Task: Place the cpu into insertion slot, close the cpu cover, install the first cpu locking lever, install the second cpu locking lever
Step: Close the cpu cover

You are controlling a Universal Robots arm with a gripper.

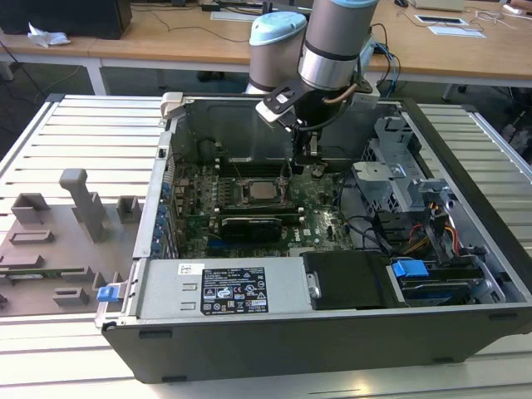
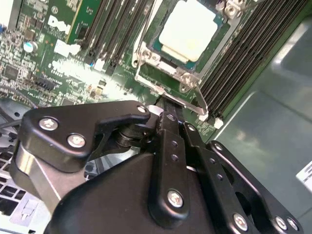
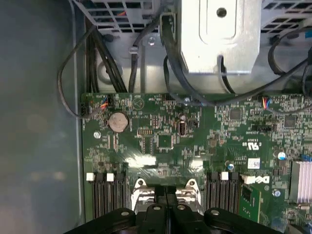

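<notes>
Cpu point(image 2: 187, 29) sits in the socket, cover point(image 2: 158, 79) down around it. Tool point(image 2: 164, 106) is clenched, fingers together and nothing visibly between them, right at the lever point(image 2: 199, 103) on the socket's edge. Danger: the tips could skid off that thin lever and jab the board.

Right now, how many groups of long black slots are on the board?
2 in the first wrist view: one bank and another bank, either side of the pincer, which may hide more.
</notes>
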